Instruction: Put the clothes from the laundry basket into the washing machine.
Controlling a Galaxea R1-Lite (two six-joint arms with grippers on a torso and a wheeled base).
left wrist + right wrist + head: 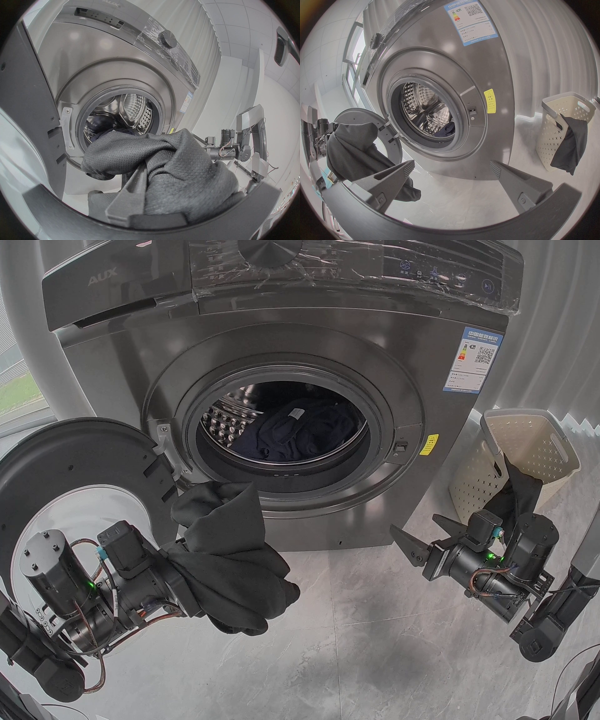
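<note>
Marble floor point(375, 640); my left claw point(147, 175) clutches a dark garment point(231, 559) before the washing machine point(350, 340); loading it needs a lift inward.

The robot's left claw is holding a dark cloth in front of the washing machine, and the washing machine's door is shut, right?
Not quite: the door is swung wide open, as the head view shows, with the drum in plain sight. The rest is right: the left claw is holding a dark cloth in front of the washing machine.
</note>
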